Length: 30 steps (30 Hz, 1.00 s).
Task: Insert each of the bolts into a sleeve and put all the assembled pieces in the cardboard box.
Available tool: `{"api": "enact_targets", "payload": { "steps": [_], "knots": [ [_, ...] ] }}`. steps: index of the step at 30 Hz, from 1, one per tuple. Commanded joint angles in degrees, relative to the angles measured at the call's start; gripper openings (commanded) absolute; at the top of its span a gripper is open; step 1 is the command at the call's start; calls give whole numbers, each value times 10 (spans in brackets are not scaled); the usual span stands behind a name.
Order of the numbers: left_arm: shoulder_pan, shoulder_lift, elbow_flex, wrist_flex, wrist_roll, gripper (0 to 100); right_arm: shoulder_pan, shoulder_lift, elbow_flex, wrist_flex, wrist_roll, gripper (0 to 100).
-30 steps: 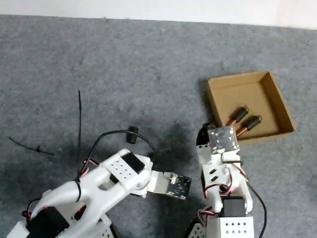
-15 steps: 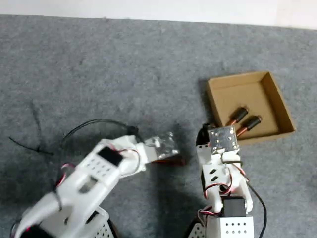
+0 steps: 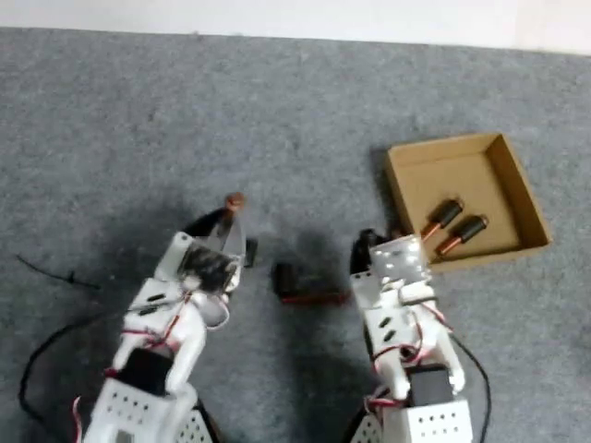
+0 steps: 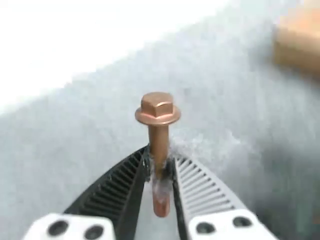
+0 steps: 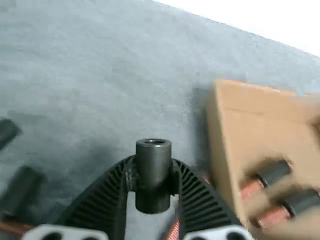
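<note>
Your left tool (image 4: 159, 161) is clamped narrow on the shank of a copper bolt (image 4: 158, 112), whose hex head stands clear beyond the fingertips. Your right tool (image 5: 153, 176) is closed around a black sleeve (image 5: 153, 150), gripped at mid-length with its open bore end showing past the tips.

From above, a loose sleeve (image 3: 283, 275) and a second bolt (image 3: 320, 298) lie between the two arms, close together on the table (image 3: 277, 111). You cannot tell whether they touch.

The cardboard box (image 3: 519, 189) sits just beyond your right tool, open side up. Two assembled pieces (image 3: 444, 215) lie side by side inside it, near the wall closest to the arms.

The table is covered in grey felt-like matting. A thin black cable tie (image 3: 51, 270) lies on it, out past your left arm. A pale strip (image 3: 295, 18) runs along the table's far edge.
</note>
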Motion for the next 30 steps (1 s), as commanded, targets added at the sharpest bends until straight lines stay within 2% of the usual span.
{"api": "enact_targets", "payload": {
  "steps": [1,5,13,18,20,26,30],
  "knots": [
    [-13,-92,10,6,10,7,-29,-11,76,-57,19,5],
    [-10,-74,10,-18,11,7,-50,-11,87,-59,70,5],
    [-8,-74,11,-4,12,7,-127,-11,87,-60,72,5],
    [0,-75,10,-33,33,6,-151,-8,87,-93,69,5],
    [-1,-75,10,-49,113,6,-166,-8,87,-102,69,5],
    [7,-75,10,-90,415,7,-220,-8,87,-103,73,5],
    [41,-74,10,-128,522,7,-240,-8,87,-103,113,5]
  ]
}}
